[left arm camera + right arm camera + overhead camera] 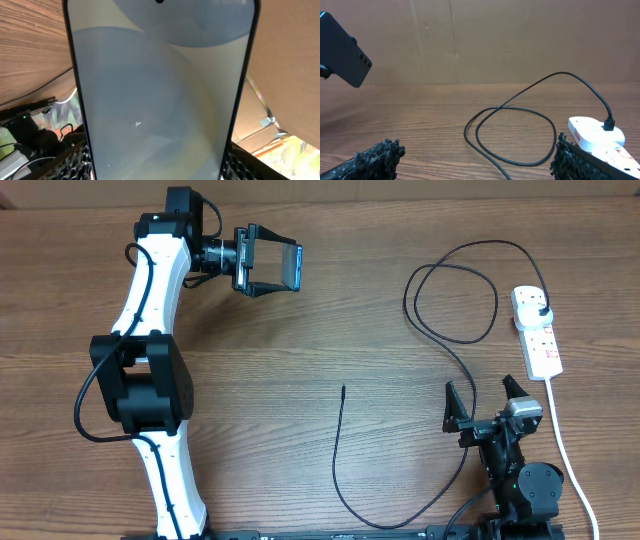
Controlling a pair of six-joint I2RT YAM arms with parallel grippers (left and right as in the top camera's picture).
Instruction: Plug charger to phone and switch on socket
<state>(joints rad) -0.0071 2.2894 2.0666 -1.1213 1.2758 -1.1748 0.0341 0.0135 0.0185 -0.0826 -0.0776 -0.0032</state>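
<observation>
The left tool (280, 267), in the upper left of the overhead view, is clamped on the phone (160, 100) and holds it up on its edge, off the surface (300, 350). The right tool (480, 388) sits at the lower right with its jaws spread wide and nothing between them.

From where I stand, the job now is for that free tool to fetch the loose end of the cable (340, 450). The connector tip (343, 389) lies near the middle of the overhead view, well apart from both tools. I'd grip just behind the tip, so the thin cord doesn't flop, and keep the connector square to the phone's port. The left arm should keep the phone steady while the tip goes in. I can't make out the port in any view.

The phone is slim and dark-edged, and its pale blue-grey lit screen fills the left wrist view. The right wrist view shows its dark back at the upper left. The cable's plug (541, 311) already sits in the white power strip (538, 335) at the right edge.
</observation>
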